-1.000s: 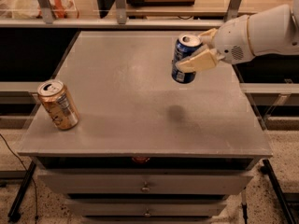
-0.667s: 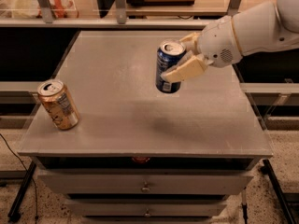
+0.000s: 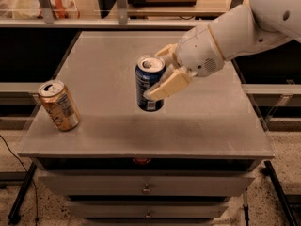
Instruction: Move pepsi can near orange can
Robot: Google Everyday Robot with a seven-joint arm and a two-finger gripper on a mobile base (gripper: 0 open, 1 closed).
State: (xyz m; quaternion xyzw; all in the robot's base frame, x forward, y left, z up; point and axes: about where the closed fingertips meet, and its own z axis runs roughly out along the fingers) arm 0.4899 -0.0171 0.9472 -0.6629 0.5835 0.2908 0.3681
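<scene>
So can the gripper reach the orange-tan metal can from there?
Probably yes: the gripper holds the dark blue metal can above the grey tabletop, and nothing stands between it and the orange-tan can.

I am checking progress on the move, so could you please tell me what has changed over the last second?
The pincer, shut on the pepsi can, has carried it leftward from over the table's right rear to above its middle, closer to the orange can. The grip is unchanged, and the orange can stayed put near the left front edge.
</scene>
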